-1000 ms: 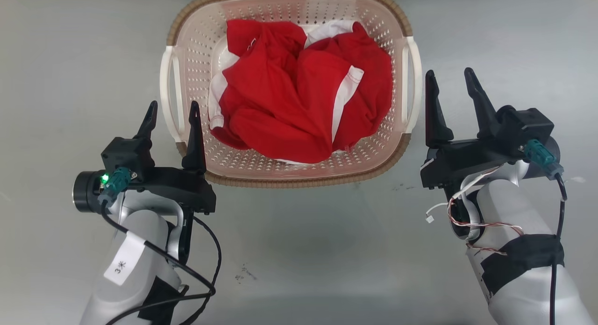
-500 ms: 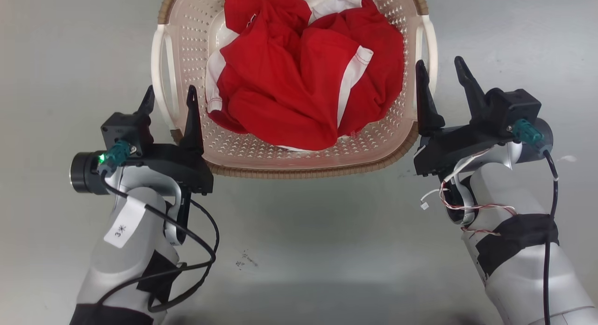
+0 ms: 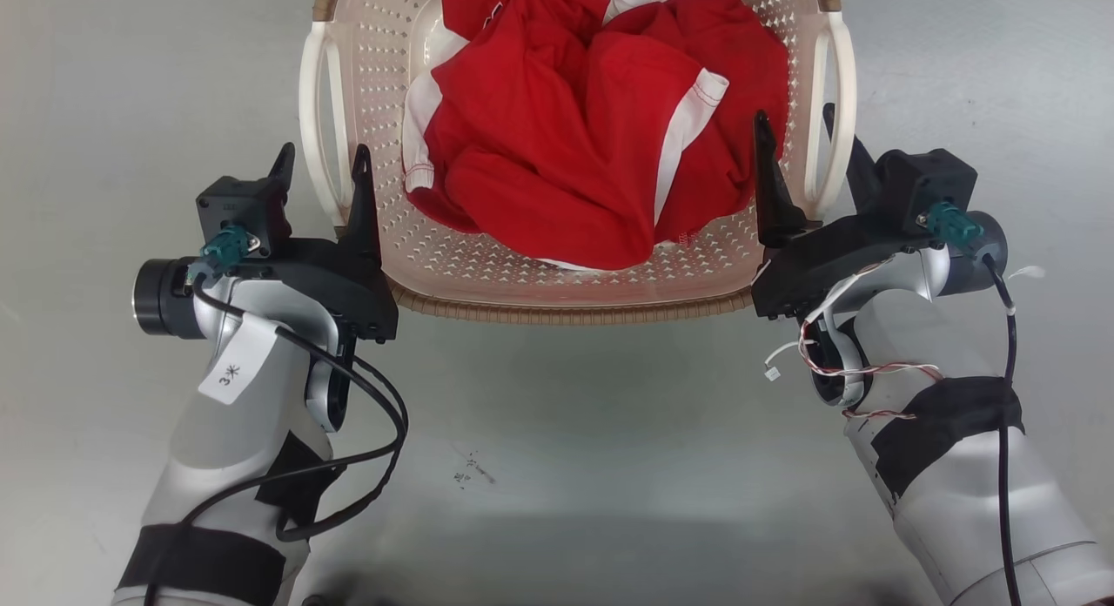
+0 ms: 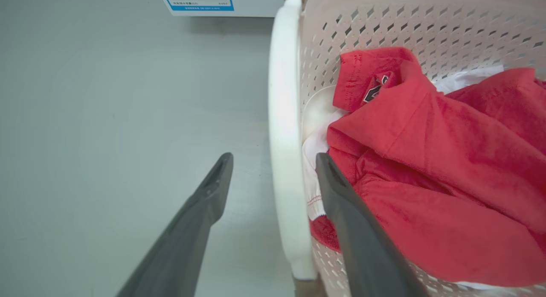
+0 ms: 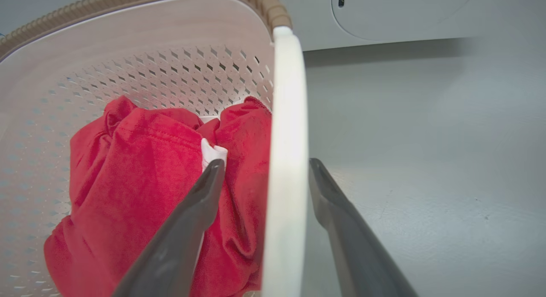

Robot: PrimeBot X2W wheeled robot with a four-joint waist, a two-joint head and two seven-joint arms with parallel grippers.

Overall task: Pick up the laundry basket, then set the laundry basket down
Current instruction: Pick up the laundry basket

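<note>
Grey floor (image 3: 557,414): cream perforated plastic laundry basket (image 3: 522,271) centred; left gripper (image 4: 273,160), right gripper (image 5: 265,164) both unclenched, straddling white side handles (image 4: 283,117).

Grey floor (image 3: 557,432) lies open on both outer sides of the laundry basket (image 3: 566,308) — inside, heaped red clothing (image 3: 566,153) crowds the white handles (image 4: 283,117); a white appliance (image 5: 384,15) stands just beyond.

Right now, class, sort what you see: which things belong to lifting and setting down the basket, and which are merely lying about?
In the job: laundry basket; left gripper, jaws open astride the left handle; right gripper, jaws open astride the right handle.

Lying about: red and white clothing in the basket; white appliance behind it; grey floor.
</note>
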